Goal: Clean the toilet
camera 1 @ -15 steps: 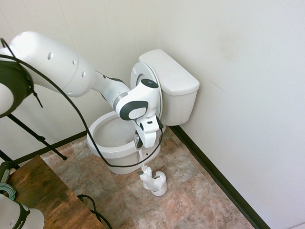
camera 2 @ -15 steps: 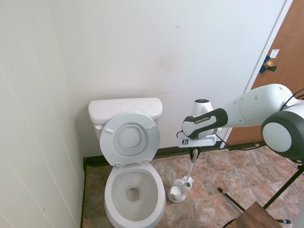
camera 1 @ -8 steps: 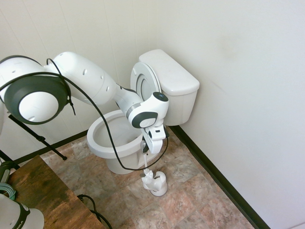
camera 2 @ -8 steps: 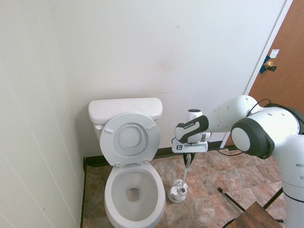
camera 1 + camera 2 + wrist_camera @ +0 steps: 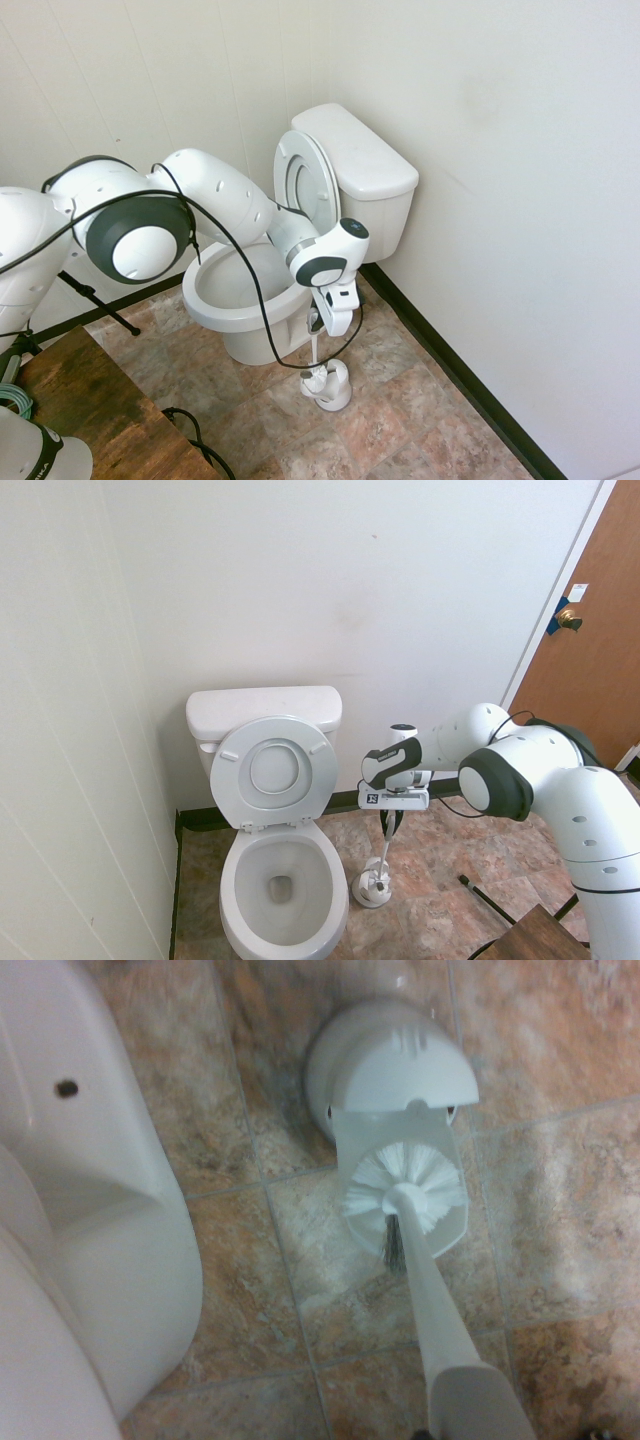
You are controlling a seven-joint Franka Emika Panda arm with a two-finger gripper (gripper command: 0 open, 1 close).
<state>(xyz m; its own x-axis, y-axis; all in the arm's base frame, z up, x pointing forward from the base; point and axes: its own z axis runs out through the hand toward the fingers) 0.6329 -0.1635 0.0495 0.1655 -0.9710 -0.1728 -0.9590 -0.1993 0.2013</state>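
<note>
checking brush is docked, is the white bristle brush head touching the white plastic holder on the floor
Touching. The wrist view shows the brush head resting on the white holder's open tray, no gap; the gripper holds the handle.

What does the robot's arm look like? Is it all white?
Mostly white. The arm is fat and rounded, with dark grey rings at its joints. A thin black cable loops along it. The hand has a small black-and-white square tag.

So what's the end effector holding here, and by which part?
The end effector is shut on the toilet brush, gripping the upper end of its handle; the bristle head is at the brush holder on the floor.
</note>
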